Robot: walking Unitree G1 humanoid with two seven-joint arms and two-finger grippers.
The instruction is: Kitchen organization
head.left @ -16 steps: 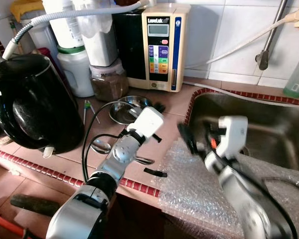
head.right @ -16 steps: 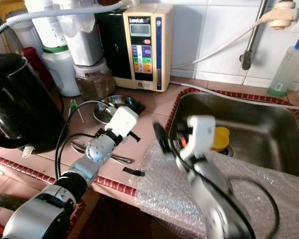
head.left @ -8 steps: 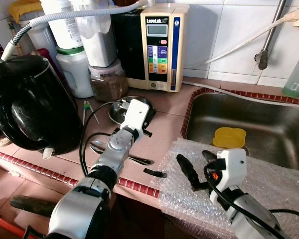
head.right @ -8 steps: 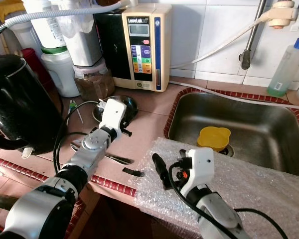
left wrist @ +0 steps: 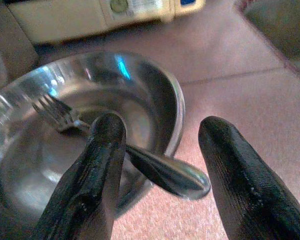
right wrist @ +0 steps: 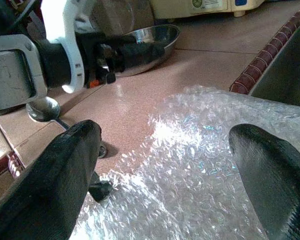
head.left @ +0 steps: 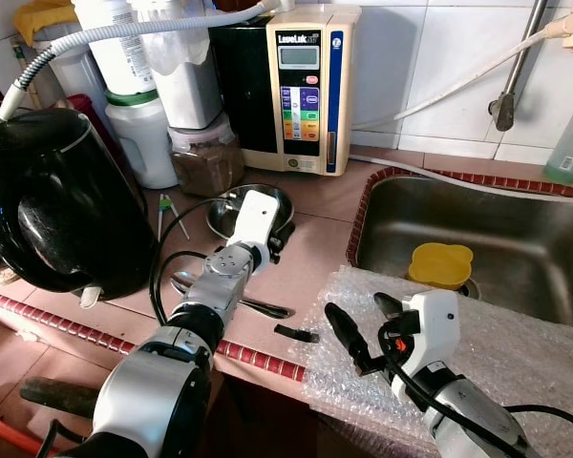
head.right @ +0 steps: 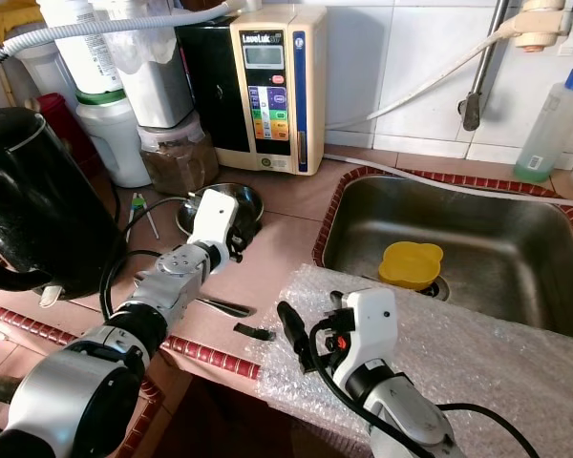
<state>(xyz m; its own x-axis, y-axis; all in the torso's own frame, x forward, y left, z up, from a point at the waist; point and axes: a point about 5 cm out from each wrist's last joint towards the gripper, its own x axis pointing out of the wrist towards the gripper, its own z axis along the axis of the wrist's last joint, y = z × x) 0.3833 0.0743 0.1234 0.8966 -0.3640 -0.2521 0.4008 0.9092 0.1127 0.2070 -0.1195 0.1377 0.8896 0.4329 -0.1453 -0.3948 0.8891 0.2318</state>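
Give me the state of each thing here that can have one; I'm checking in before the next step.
Left gripper: jaws open, at the bowl's rim.
Right gripper: jaws open, over the bubble wrap.
Steel bowl: upright, holds a fork.
Fork: tines in the bowl, handle out over the rim.
Sink: no water visible, yellow lid over the drain.
Black kettle: upright, lid shut.

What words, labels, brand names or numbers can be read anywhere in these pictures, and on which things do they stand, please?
"LeveLuk": brand name at the top of the cream water ionizer by the wall, just legible.
Ionizer display and coloured button captions: too small to read.
Large white bottle behind the kettle: grey print, too blurred to read.
Clear bottle with the blue cap: no readable label.
Black kettle, steel bowl, fork: no text.
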